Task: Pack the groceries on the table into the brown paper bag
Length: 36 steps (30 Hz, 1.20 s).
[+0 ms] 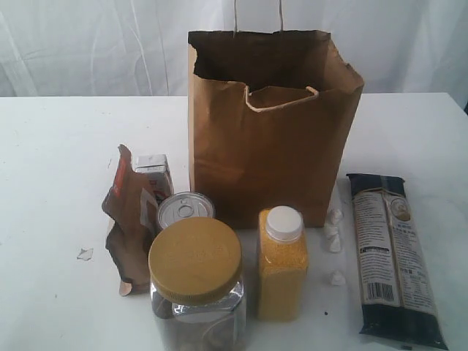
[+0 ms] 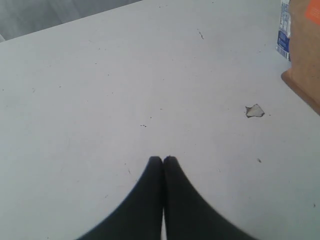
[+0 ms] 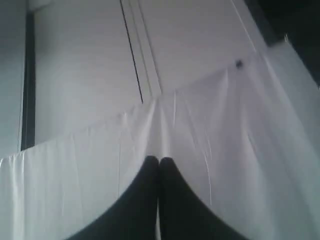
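The brown paper bag point(image 1: 270, 139) stands open and upright at the middle of the white table point(image 1: 51, 183). In front of it stand a clear jar with a mustard lid point(image 1: 196, 281), a yellow white-capped bottle point(image 1: 282, 267) and a small tin can point(image 1: 186, 210). A brown foil pouch point(image 1: 128, 219) and a small white-blue carton point(image 1: 155, 174) are left of the bag. A long dark pasta packet point(image 1: 393, 256) lies to its right. Neither gripper shows in the exterior view. My left gripper point(image 2: 163, 159) is shut and empty over bare table, apart from the pouch point(image 2: 305, 50). My right gripper point(image 3: 159, 159) is shut and empty, facing white cloth.
A tiny pale flake point(image 1: 85, 254) lies on the table left of the pouch, and the flake point(image 2: 254, 111) shows in the left wrist view too. A few small white lumps point(image 1: 335, 238) lie between the bottle and the pasta packet. A white curtain point(image 1: 88, 44) hangs behind the table.
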Motion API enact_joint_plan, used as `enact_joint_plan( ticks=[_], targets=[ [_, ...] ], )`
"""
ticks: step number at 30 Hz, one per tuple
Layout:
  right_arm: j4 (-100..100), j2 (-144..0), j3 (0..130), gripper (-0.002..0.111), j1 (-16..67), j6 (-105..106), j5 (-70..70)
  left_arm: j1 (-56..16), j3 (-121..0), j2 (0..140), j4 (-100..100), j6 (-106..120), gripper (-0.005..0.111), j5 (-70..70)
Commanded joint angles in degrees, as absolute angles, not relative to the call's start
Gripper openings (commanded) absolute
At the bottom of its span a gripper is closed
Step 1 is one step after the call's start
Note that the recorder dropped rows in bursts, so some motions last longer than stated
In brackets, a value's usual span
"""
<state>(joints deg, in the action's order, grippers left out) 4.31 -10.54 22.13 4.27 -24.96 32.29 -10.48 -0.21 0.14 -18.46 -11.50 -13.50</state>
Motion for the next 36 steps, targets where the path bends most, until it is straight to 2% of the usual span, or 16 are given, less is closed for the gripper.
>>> enact_joint_plan(
  ticks=[1, 5, 8, 11, 14, 19, 26, 32, 36],
  targets=[
    [4.5, -27.0, 39.2, 0.000, 3.9, -12.3, 39.8, -10.3, 0.0, 0.0, -18.5, -11.7, 0.000, -13.3],
    [4.5, -36.2, 43.6, 0.000, 3.9, -5.8, 33.4, -10.3, 0.0, 0.0, -18.5, -11.7, 0.000, -13.3],
    [4.5, -43.3, 43.8, 0.000, 3.9, 1.1, 19.1, -10.3, 0.0, 0.0, -18.5, -11.7, 0.000, -13.3],
    [4.5, -52.1, 43.8, 0.000, 3.9, 18.1, -0.8, -10.3, 0.0, 0.0, -18.5, -11.7, 0.000, -13.3],
    [4.6, -62.5, 43.8, 0.000, 3.9, 31.2, -13.4, -10.3, 0.0, 0.0, -18.5, -11.7, 0.000, -13.3],
    [4.7, -73.2, 43.8, 0.000, 3.9, 27.6, -21.4, -10.3, 0.0, 0.0, -18.5, -11.7, 0.000, -13.3],
    [1.8, -74.7, 43.9, 0.000, 3.9, 18.7, -41.7, -10.3, 0.0, 0.0, -18.5, -11.7, 0.000, -13.3],
    [-20.8, -72.4, 43.9, 0.000, 4.2, 27.0, -46.9, -10.3, 0.0, 0.0, -18.5, -11.7, 0.000, -13.3],
    [-24.1, -72.4, 43.9, 0.000, 6.0, 31.3, -50.2, -10.3, 0.0, 0.0, -18.5, -11.7, 0.000, -13.3]
  ],
)
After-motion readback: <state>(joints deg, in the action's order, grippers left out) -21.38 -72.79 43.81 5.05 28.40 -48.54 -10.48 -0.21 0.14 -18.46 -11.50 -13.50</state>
